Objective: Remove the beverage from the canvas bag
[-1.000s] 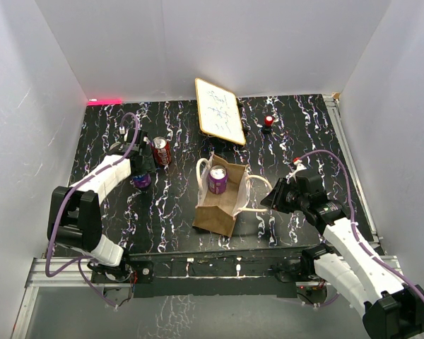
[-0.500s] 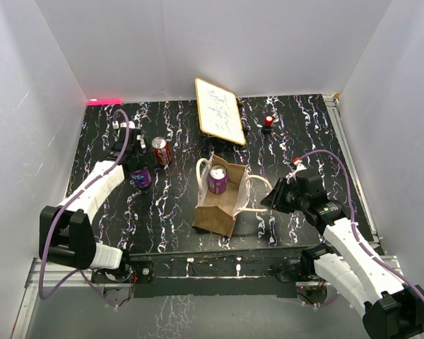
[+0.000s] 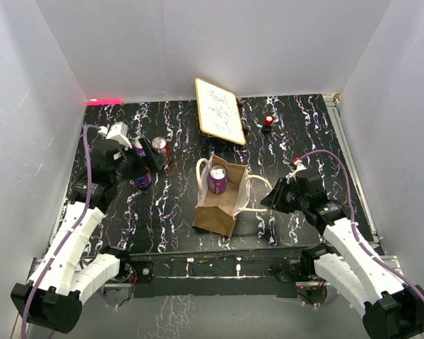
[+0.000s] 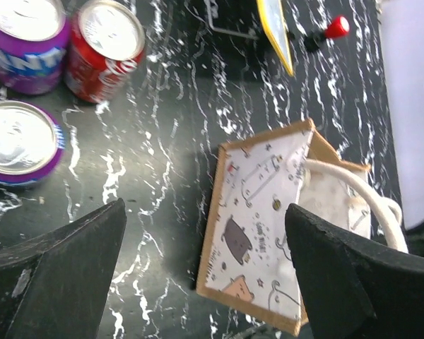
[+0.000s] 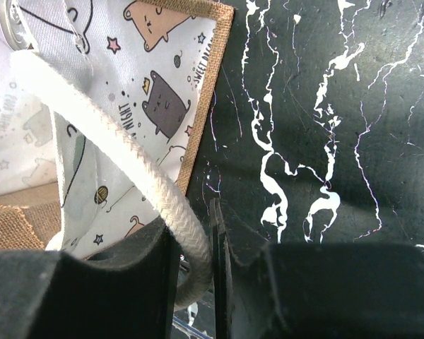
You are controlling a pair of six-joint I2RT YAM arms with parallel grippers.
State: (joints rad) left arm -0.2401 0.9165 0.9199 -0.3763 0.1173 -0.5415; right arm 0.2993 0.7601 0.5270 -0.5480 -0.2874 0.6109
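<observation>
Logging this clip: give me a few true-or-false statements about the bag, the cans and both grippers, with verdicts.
1. A purple can stands inside the canvas bag. True.
2. The right gripper has its jaws closed on a cream handle of the bag. True.
3. The left gripper is holding the red can. False: its jaws are wide open and empty, and the red can stands on the table.
4. The whiteboard is tucked inside the bag. False: it sits on the table beyond the bag.

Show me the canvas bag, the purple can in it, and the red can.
canvas bag [image 3: 215, 212]: top external view, brown outer side.
purple can [image 3: 218, 172]: top external view, silver lid.
red can [image 4: 112, 31]: left wrist view, silver lid.
</observation>
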